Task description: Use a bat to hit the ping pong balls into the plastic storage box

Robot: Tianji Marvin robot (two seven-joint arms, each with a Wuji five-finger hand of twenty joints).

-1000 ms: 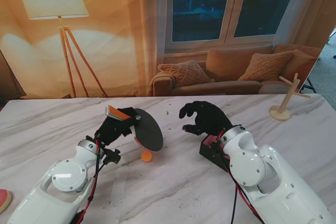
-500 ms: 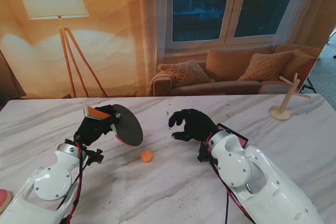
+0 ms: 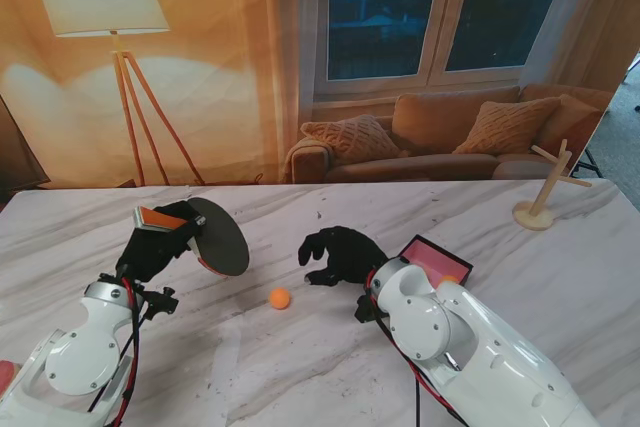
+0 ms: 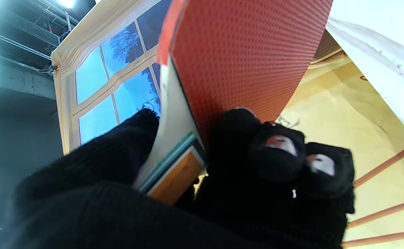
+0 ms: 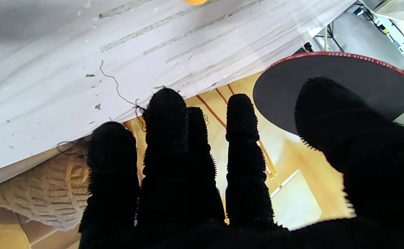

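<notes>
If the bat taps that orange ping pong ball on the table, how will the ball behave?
The ping pong ball is round and sits free on the smooth marble table, so it should roll readily. It looks small and probably light, so a firm tap from the bat in the left hand may overshoot the storage box.

In your stand view the ping pong ball (image 3: 279, 298) lies on the table (image 3: 560, 247) at centre frame, apart from both hands. Up and left of it, the left hand (image 3: 160, 242) holds the bat (image 3: 218, 237), blade tilted over the table. Just right of centre sits the right hand (image 3: 338, 254), holding nothing. The plastic storage box (image 3: 436, 259) lies right of that hand, behind its forearm. A wooden stand (image 3: 545, 192) occupies the upper right.
</notes>
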